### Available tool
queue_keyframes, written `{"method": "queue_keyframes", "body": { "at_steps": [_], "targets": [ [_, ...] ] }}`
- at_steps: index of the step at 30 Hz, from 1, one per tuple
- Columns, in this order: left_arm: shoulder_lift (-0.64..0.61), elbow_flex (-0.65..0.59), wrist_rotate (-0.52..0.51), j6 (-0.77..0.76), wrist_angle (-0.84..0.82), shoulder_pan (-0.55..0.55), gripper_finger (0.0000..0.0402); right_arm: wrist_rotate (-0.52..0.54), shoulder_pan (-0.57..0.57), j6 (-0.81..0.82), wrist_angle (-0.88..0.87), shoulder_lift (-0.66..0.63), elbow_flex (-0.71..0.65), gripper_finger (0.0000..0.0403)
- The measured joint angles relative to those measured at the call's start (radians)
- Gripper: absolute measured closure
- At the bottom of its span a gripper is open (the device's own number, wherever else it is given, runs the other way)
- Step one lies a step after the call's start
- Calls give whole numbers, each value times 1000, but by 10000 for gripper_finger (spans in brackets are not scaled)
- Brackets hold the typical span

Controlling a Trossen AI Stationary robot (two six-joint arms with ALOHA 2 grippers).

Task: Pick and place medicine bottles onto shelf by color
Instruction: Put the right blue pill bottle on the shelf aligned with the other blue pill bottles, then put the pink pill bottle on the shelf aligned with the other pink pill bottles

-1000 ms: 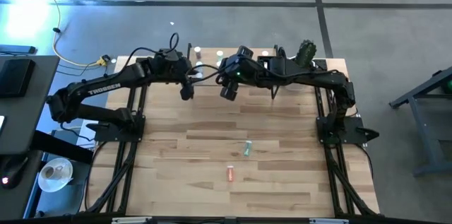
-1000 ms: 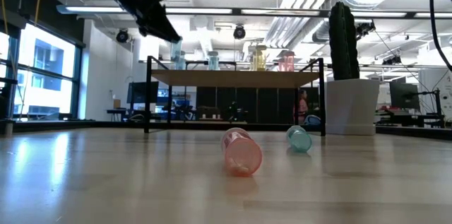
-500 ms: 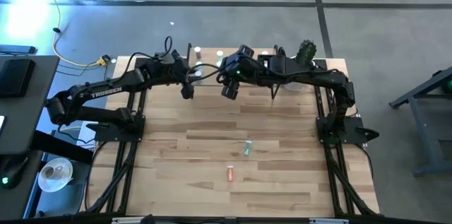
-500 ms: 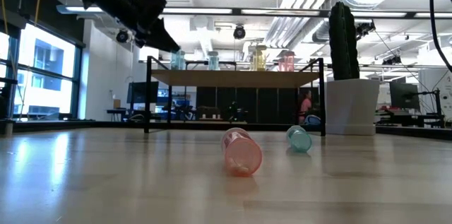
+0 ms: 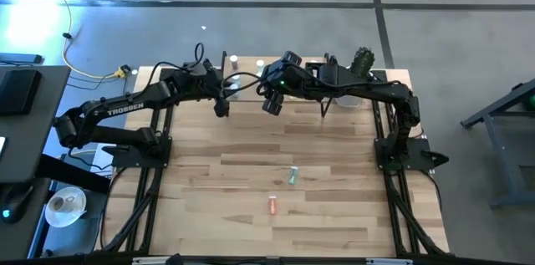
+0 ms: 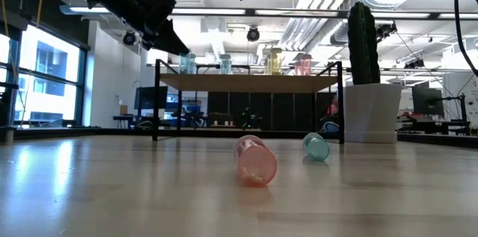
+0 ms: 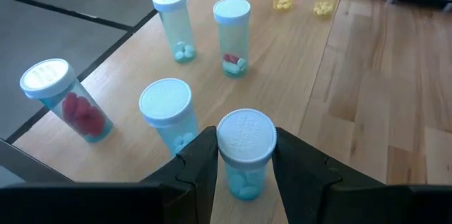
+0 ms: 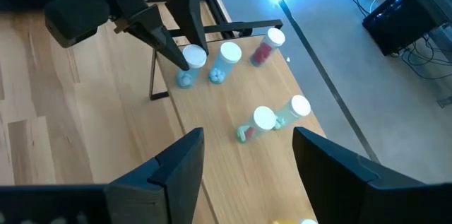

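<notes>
The shelf (image 6: 246,82) stands at the table's far edge with blue (image 6: 225,63), yellow (image 6: 272,61) and pink (image 6: 302,63) bottles upright on it. My left gripper (image 7: 245,155) is at the shelf's left end, shut on a blue white-capped bottle (image 7: 245,174) among other blue bottles (image 7: 166,111). My right gripper (image 8: 247,171) hangs open and empty above the middle of the shelf (image 5: 272,104). A pink bottle (image 6: 255,160) and a green bottle (image 6: 316,146) lie on their sides on the table. My left gripper holds the blue bottle at its white cap (image 7: 245,136) and upper body, pinched between the two fingers. The fingers come slanting down from the table's left. The bottle is upright, and its base seems to rest on the shelf board (image 7: 296,61).
A white pot with a cactus (image 6: 371,110) stands at the shelf's right end. One blue bottle with red pills (image 7: 67,100) stands at the shelf's far left edge. The pink (image 5: 272,205) and green (image 5: 292,175) bottles lie mid-table, with open wood around them.
My left arm's wrist has swung a little toward the table's left and down, while its fingertips have stayed at the shelf's left end by the blue bottles.
</notes>
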Motion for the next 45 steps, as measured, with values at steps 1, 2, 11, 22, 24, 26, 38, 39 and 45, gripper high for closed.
{"method": "queue_keyframes", "body": {
  "at_steps": [1, 2, 11, 22, 24, 26, 38, 39, 45],
  "targets": [
    [0, 0, 0, 0, 0, 0, 289, 0, 0, 0, 0, 0, 0, 194],
    [0, 0, 0, 0, 0, 0, 288, 0, 0, 0, 0, 0, 0, 194],
    [2, 0, 0, -3, -7, 0, 242, 0, 0, 0, 0, 0, 0, 194],
    [-41, 0, 12, -2, 19, 0, 218, 0, 0, 1, -1, 0, 0, 194],
    [-67, 0, 12, -3, 12, 0, 218, 0, 1, 7, -9, 0, 0, 194],
    [-100, 0, 12, -3, 9, 0, 218, -2, 3, 23, -24, 0, -1, 194],
    [-320, 1, 20, -105, -125, -63, 218, -43, 82, 186, -209, 1, -92, 194],
    [-331, 1, 20, -106, -142, -76, 218, -43, 91, 200, -209, 0, -118, 194],
    [-371, 1, 19, -137, -233, -157, 218, -43, 154, 346, -207, 2, -244, 194]
  ]
}}
